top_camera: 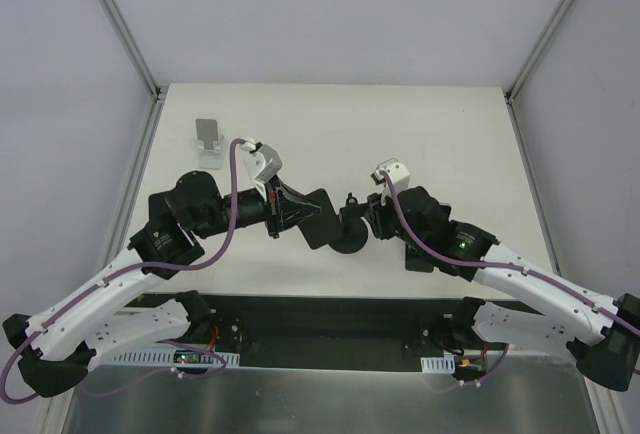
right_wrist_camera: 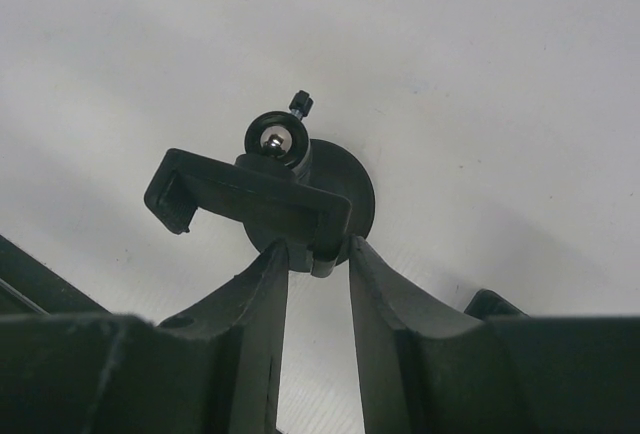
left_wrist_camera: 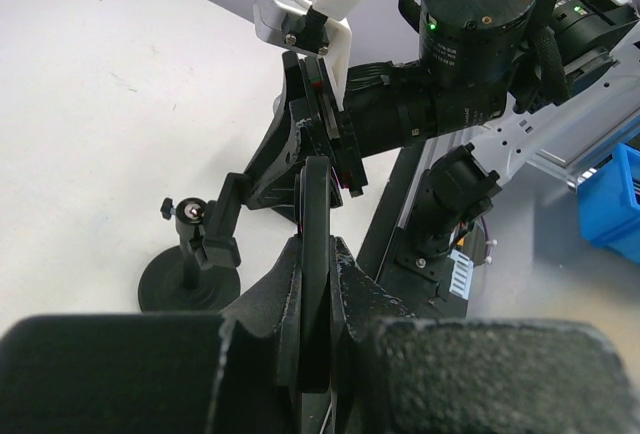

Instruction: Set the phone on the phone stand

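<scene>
The phone [top_camera: 318,216] is a thin black slab held on edge in my left gripper [top_camera: 292,210], just left of the phone stand [top_camera: 350,238]. In the left wrist view the phone [left_wrist_camera: 313,194] rises edge-on from between my fingers, and the left gripper [left_wrist_camera: 318,250] is shut on it. The phone stand [left_wrist_camera: 190,276] stands to its left there. In the right wrist view the stand's clamp holder [right_wrist_camera: 250,198] sits over the round base [right_wrist_camera: 355,186]. My right gripper [right_wrist_camera: 318,251] is closing with a fingertip on each side of the clamp's lower end.
A small silver-white stand [top_camera: 208,140] sits at the back left of the white table [top_camera: 440,134]. A blue bin [left_wrist_camera: 612,204] lies off the table's near side. The right arm [left_wrist_camera: 480,24] fills the space behind the phone.
</scene>
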Available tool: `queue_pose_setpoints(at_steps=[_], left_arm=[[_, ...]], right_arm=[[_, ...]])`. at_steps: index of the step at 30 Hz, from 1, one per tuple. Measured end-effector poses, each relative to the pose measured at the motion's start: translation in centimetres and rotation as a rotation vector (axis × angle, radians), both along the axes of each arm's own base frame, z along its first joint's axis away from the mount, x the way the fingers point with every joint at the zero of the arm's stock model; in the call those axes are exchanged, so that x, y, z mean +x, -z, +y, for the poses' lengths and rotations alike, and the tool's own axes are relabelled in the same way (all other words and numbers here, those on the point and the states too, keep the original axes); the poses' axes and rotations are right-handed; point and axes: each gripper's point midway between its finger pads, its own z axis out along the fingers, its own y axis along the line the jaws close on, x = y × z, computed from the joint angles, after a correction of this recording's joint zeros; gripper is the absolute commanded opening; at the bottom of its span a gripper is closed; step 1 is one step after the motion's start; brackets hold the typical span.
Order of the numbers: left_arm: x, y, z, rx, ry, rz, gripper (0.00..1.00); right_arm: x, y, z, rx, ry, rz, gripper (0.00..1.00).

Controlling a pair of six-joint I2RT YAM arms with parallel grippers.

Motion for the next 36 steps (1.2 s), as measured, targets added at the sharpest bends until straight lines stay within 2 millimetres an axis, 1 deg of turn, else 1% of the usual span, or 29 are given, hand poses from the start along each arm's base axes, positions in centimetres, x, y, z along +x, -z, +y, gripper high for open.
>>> queue_pose_setpoints(at_steps=[5,10,14,15,16,19,23,29,33,34,36], left_arm=[[0.0,0.1,-0.1,0.004,0.006,0.002,0.00],[0.1,0.6,-0.4,0.016,0.014,0.010,0.00],[0.0,1.0,-0.8,0.028,0.033,0.013,0.00],[0.0,1.1,-0.9,0.031,0.037,0.014,0.00],[0.0,1.1,-1.0,0.033,0.044,0.011,0.00],[0.2,1.2,-1.7,0.026,0.072,-0.004,0.00],[0.4,1.6,-3.1,0.005,0.132,-0.053,0.00],[0.1,3.3,-5.6,-0.005,0.278,-0.119,0.00],[-1.1,4.3,-7.0,0.003,0.442,-0.152,0.00],[-1.7,4.5,-7.5,0.004,0.507,-0.152,0.00],[-2.2,4.7,-8.2,0.004,0.597,-0.162,0.00]], right_arm=[[0.2,0.4,-0.1,-0.009,0.001,-0.002,0.31],[0.5,0.5,0.0,-0.014,0.004,-0.006,0.27],[0.7,0.4,0.0,-0.013,0.004,-0.012,0.17],[0.7,0.4,0.0,-0.012,0.004,-0.013,0.14],[0.8,0.4,0.0,-0.013,0.005,-0.014,0.08],[0.9,0.4,-0.1,-0.023,0.003,-0.020,0.01],[0.9,0.4,-0.2,-0.032,-0.006,-0.026,0.01],[1.2,0.4,-0.4,-0.033,-0.009,-0.025,0.01],[1.2,0.3,-0.3,-0.029,-0.021,-0.023,0.01],[1.3,0.3,-0.4,-0.027,-0.025,-0.021,0.01],[1.3,0.4,-0.4,-0.023,-0.030,-0.016,0.01]])
